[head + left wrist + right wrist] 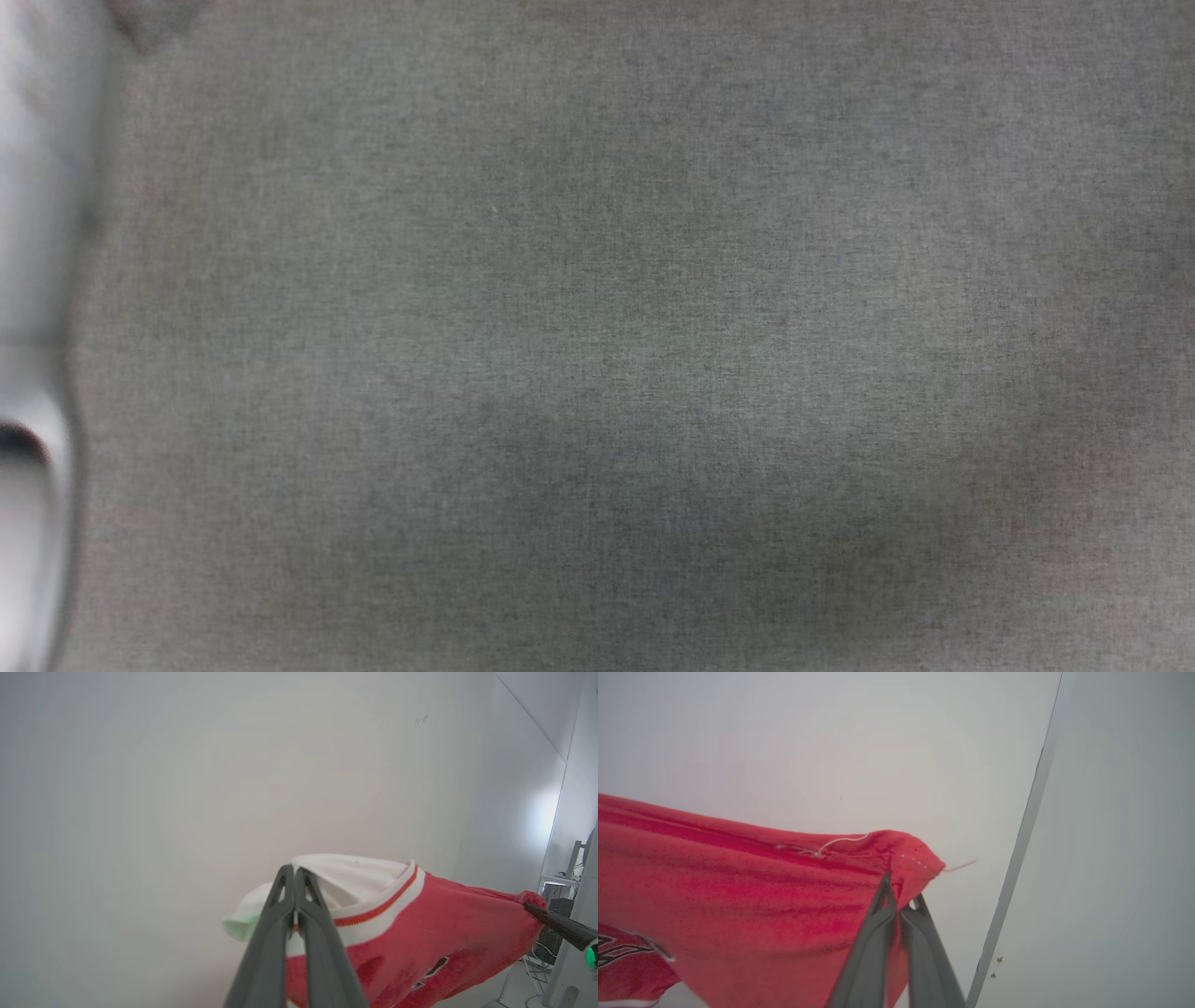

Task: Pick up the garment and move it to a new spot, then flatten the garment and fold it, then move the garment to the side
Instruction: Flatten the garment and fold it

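So the jersey (444,924) hangs strung out lengthwise: left jaws pinching its white-trimmed end, right jaws pinching its red corner.

Left pincer (295,870) is clamped tight on the garment (444,933), right at its white panel beside the red-and-white striped trim. The red cloth stretches from there to the garment's far corner, where the right pincer (532,909) pinches it with its dark tip. Black numerals (432,970) show low on the garment, with a pale wall (187,788) behind it.
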Motion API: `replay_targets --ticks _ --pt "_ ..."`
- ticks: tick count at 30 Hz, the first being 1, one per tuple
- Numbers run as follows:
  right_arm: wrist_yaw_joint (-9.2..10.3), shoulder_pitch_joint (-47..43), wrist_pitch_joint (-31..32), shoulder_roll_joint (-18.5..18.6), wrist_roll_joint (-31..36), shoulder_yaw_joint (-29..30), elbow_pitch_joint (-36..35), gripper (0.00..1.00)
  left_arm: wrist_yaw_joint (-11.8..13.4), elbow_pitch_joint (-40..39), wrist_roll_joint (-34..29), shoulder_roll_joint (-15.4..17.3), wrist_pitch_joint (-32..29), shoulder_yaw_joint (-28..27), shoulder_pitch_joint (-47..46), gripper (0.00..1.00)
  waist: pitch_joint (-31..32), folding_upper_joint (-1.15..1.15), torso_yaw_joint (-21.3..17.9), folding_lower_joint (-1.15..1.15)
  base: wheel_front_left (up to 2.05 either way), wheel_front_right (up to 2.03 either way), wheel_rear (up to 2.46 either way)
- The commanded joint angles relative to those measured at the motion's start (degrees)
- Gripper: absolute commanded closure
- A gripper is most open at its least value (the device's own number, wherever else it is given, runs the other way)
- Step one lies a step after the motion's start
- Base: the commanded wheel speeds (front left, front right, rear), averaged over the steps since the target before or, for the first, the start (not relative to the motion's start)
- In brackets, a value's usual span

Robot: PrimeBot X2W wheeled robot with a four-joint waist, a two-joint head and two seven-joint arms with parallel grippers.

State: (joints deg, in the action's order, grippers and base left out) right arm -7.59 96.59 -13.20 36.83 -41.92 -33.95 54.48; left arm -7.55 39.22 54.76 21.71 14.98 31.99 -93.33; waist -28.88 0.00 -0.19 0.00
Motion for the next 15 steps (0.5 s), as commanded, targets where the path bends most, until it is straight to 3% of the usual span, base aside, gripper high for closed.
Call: replay_targets --ticks 1,7,15 --pt "0.19 -4.67 -0.41 -0.07 -1.61 -1.42 -0.21 1.0 0.17 -1.89 0.57 0.55 0.24 -1.08 5.89 1.0 0.44 0.0 0.2 0.0 0.0 0.0 0.0" --pt "0.16 -20.39 1.26 3.58 -7.9 -7.47 -7.35 1.0 0.16 -11.16 5.52 -1.01 0.24 -1.29 28.28 1.0 0.85 0.0 0.96 0.0 0.0 0.0 0.0" --pt "0.15 -41.34 1.44 12.72 -16.55 -13.06 -24.43 1.0 0.15 -23.83 9.44 0.85 0.25 0.83 52.46 1.0 2.22 0.0 1.55 0.0 0.0 0.0 0.0"
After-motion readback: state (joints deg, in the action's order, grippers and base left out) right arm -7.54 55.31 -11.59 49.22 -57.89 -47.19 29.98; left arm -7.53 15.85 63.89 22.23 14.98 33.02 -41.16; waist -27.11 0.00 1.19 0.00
